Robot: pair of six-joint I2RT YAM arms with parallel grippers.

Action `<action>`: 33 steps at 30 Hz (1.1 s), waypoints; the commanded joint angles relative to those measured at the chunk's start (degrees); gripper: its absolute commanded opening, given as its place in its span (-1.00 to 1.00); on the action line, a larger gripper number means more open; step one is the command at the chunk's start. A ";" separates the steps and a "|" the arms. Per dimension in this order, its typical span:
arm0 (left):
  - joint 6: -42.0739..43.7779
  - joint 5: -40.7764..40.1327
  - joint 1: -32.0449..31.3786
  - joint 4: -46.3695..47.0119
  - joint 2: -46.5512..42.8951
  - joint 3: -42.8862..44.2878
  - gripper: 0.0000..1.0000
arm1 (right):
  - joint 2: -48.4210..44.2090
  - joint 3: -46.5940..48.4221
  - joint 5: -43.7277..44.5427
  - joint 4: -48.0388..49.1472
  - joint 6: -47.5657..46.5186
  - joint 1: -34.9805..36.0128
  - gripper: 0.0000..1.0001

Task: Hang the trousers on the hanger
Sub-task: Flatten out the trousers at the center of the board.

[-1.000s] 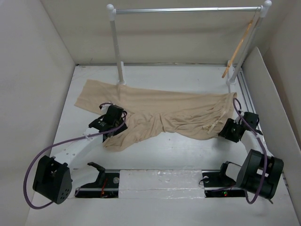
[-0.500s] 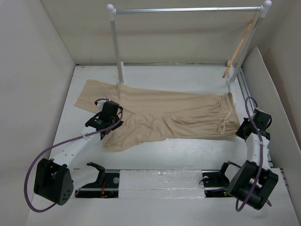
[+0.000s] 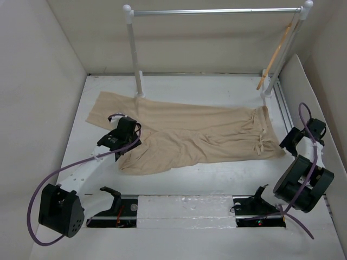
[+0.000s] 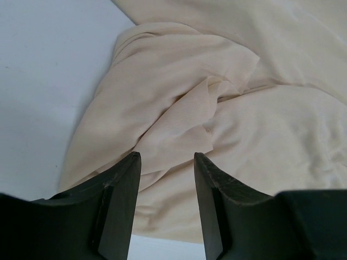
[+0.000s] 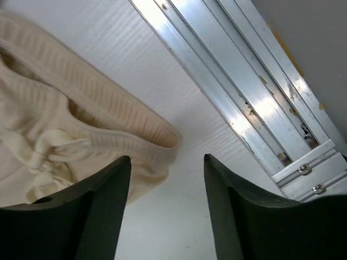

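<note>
At the near edge, the left arm reaches forward and rightward over the table (image 3: 217, 89), its elbow low by the left wall. The right arm is folded up close to its base, wrist turned toward the right wall. The left gripper (image 4: 167, 160) hovers with its fingers apart at a moderate gap, holding nothing. A bunched, folded leg end of the trousers (image 3: 206, 132) lies directly under and ahead of its fingertips. The right gripper (image 5: 167, 162) is also parted and empty, over bare table. The ribbed waistband and its knotted drawstring (image 5: 46, 157) lie just to its left, clear of the fingers, and an aluminium track (image 5: 238, 92) runs past on its right. The trousers lie flat across the table between the two grippers, legs toward the left one and waist toward the right one. Beyond the right gripper, at the far right, the hanger (image 3: 276, 54) hangs slanted from the rack (image 3: 217, 11), well apart from the cloth. A second ago the right gripper sat at the waist edge. It has since let go and drawn back to the right, and the waist now lies further right and flatter. The left gripper has shifted a little to the left and back along the leg.
</note>
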 commanded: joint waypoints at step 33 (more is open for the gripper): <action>-1.56 -7.55 -0.87 -10.81 5.57 13.46 -1.00 | -33.36 -14.80 -23.34 -7.29 -8.27 31.06 0.48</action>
